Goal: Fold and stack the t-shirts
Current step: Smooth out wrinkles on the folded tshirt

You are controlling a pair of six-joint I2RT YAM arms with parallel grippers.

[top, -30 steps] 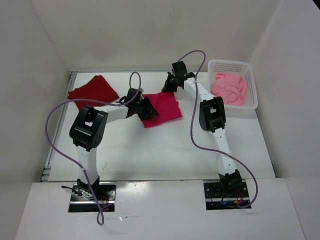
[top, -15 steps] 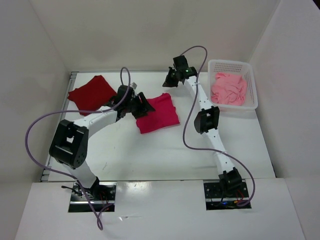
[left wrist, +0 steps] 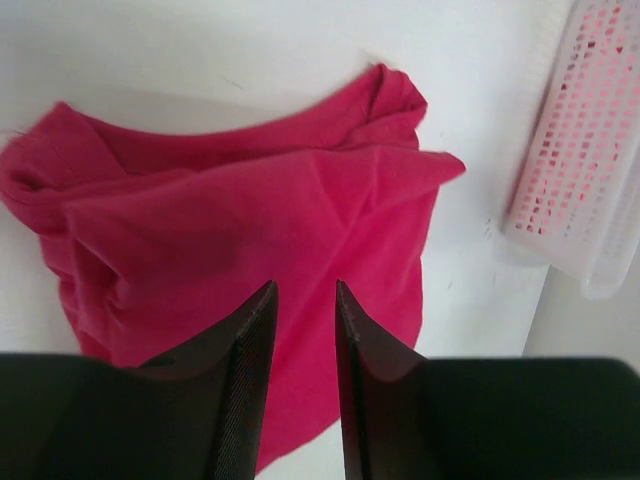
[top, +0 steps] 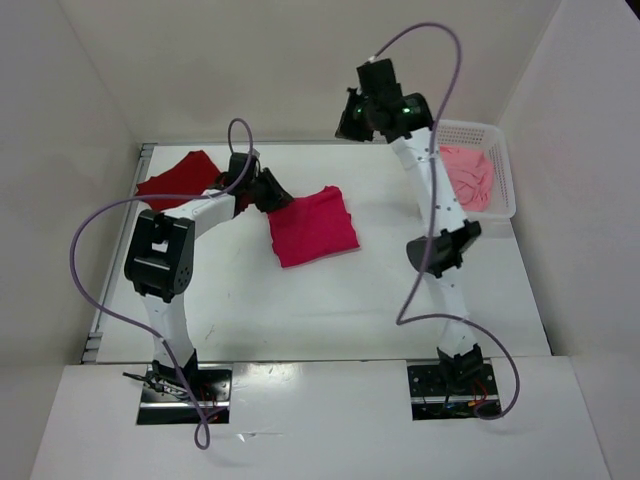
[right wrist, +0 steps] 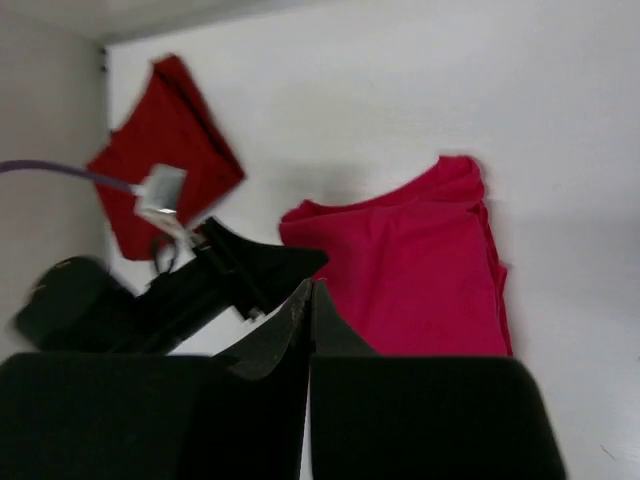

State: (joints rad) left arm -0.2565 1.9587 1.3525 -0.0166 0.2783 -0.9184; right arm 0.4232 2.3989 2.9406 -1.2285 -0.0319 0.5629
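A bright crimson t-shirt [top: 312,227] lies folded in a rough square near the table's middle, also in the left wrist view [left wrist: 250,220] and the right wrist view [right wrist: 420,270]. The dark red t-shirt [top: 178,177] lies folded at the back left [right wrist: 160,150]. A salmon pink t-shirt [top: 470,175] is bunched in the basket. My left gripper [top: 276,192] hovers at the crimson shirt's left edge; its jaws [left wrist: 303,290] stand narrowly open with nothing between them. My right gripper [top: 349,122] is raised high over the back of the table, shut and empty [right wrist: 309,292].
A white perforated basket [top: 503,180] stands at the back right [left wrist: 590,150]. White walls close in the table at the left, back and right. Purple cables loop from both arms. The left arm's elbow [top: 160,255] sits over the table's left side.
The left gripper has drawn back left off the crimson shirt and its jaws have narrowed. The right arm has lifted high and stretched upward, still shut. The crimson shirt lies slightly more left.
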